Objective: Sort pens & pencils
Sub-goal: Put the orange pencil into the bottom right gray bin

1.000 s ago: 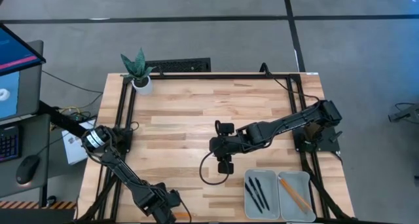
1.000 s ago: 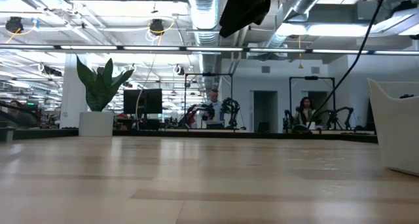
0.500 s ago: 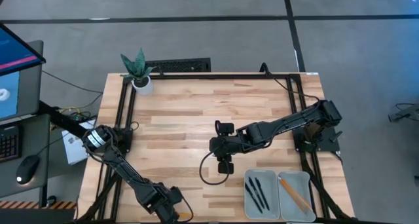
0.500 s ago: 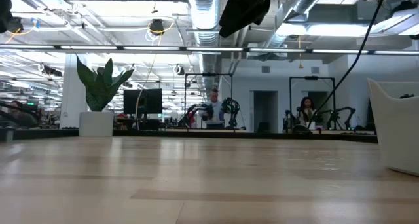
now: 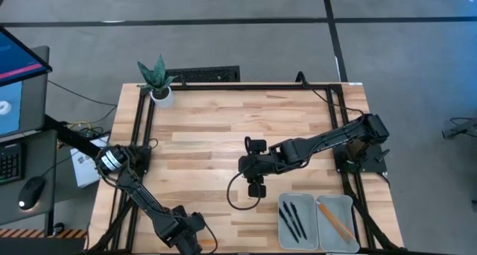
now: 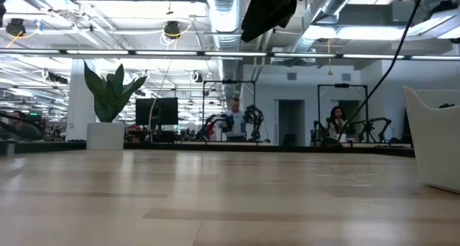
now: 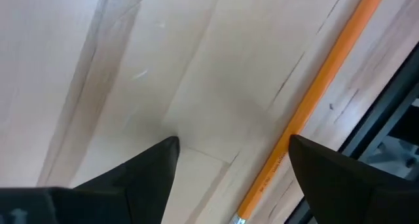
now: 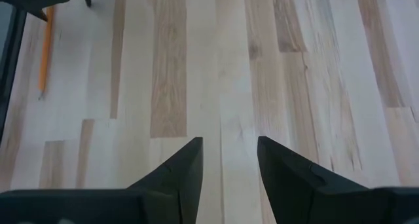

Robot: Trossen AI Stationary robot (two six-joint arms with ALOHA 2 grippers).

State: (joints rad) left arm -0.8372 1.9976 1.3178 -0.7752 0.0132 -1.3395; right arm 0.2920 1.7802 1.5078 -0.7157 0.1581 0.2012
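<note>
An orange pencil (image 7: 308, 106) lies flat on the wood close to the table's near left edge. My left gripper (image 7: 232, 149) points down over it, open, one finger on each side without touching; the pencil lies nearer one finger. The high view shows this gripper (image 5: 186, 236) at the near left. My right gripper (image 5: 256, 189) hangs open over the table's middle with nothing between its fingers (image 8: 229, 152). Black pens (image 5: 294, 219) lie in the left grey tray (image 5: 282, 206). Another orange pencil (image 5: 335, 221) lies in the right grey tray (image 5: 350, 204).
A potted plant (image 5: 158, 80) stands at the far left corner. A black frame rail (image 7: 386, 126) runs along the table edge right beside the loose pencil. The two trays sit at the near right. Bare wood lies between the grippers.
My left gripper has turned a little about its own axis while staying over the pencil at the near left edge. Its fingers have stayed open.
</note>
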